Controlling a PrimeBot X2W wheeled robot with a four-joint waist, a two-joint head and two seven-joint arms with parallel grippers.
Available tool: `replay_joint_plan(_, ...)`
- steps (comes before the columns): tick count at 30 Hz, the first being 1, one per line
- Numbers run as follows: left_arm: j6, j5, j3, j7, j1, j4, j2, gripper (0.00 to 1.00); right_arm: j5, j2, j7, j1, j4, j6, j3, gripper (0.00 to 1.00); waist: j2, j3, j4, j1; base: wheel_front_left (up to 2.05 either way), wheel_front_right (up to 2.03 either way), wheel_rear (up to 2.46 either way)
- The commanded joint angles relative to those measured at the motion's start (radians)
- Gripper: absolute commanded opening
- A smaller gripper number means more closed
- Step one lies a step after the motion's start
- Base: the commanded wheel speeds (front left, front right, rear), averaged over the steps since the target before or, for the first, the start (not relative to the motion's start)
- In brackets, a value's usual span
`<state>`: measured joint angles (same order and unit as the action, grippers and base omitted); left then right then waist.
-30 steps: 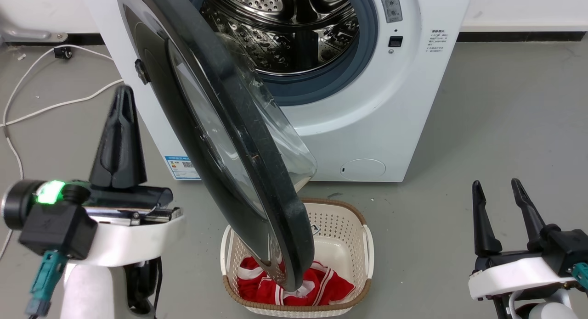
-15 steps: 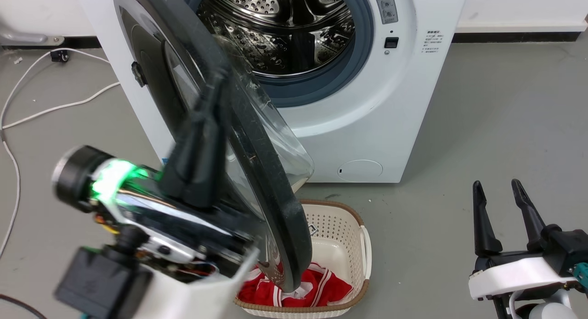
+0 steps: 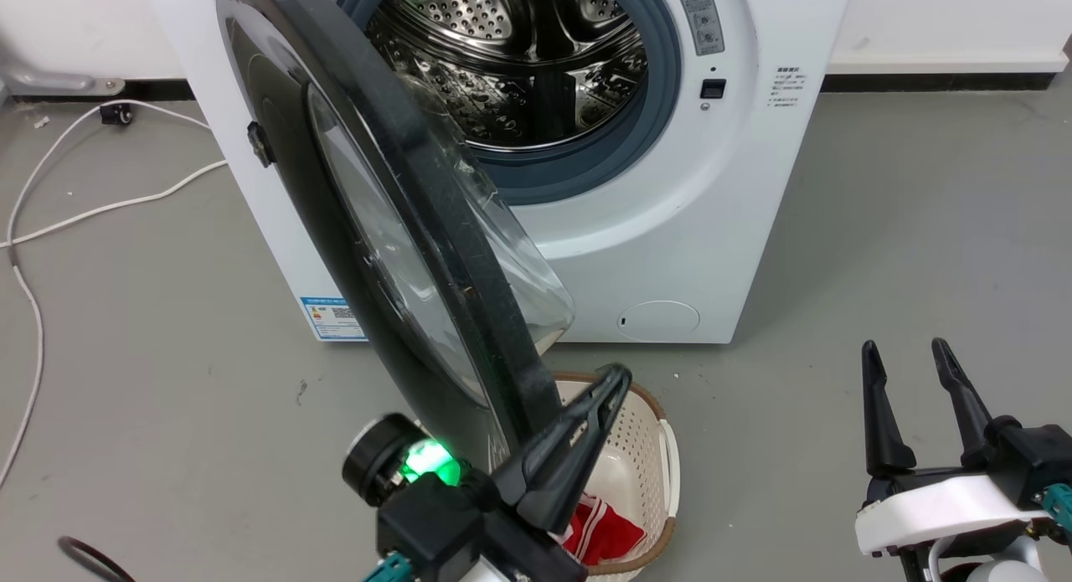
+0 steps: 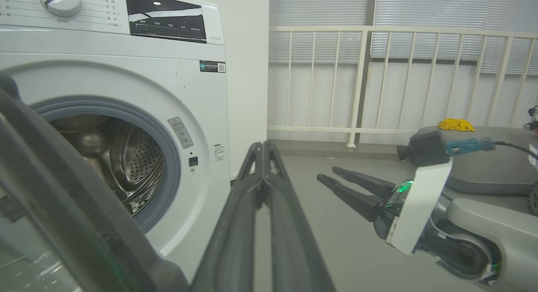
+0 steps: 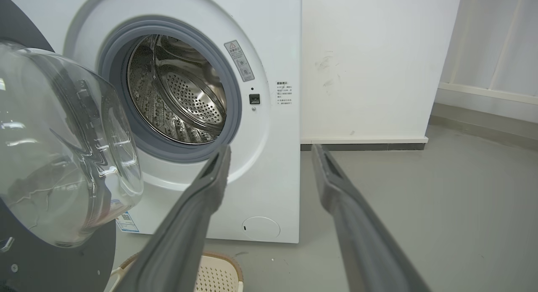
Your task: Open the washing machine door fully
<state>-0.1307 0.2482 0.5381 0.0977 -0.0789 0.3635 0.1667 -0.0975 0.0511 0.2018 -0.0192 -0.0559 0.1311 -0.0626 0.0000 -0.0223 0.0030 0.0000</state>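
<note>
Bright, even indoor light, soft shadows on the floor (image 3: 921,188). Glare streaks the washing machine door (image 5: 63,136) (blurred in the left wrist view).

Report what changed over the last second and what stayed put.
The left gripper, shut throughout, swung from the lower left, outside the washing machine door, to the bottom centre; its fingertips now lie by the door's lower edge, above the laundry basket. Contact with the door is unclear. Nothing was gripped or released. The door is open about as before; the right gripper stays open at lower right.
</note>
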Motion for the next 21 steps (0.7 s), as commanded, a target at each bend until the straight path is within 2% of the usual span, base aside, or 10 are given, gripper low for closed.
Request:
replay_joint_plan(1,0.004,0.01,0.003,-0.015,0.017,-0.013,0.005,0.0,-0.005,-0.002,-0.002,0.012,0.003,-0.001,-0.002,1.0,0.0,0.002,0.004,0.0,0.0,0.0,0.0)
replay_joint_plan(8,0.014,0.018,0.02,-0.081,0.038,-0.115,0.024,0.0,-0.01,-0.002,-0.015,0.021,0.008,-0.001,0.004,1.0,0.0,0.005,0.011,0.0,0.0,0.0,0.0)
replay_joint_plan(21,0.067,0.018,-0.01,0.012,-0.087,-0.336,-0.064,0.0,-0.017,-0.002,-0.021,0.003,0.005,-0.001,0.012,1.0,0.0,-0.019,-0.012,0.0,0.0,0.0,0.0)
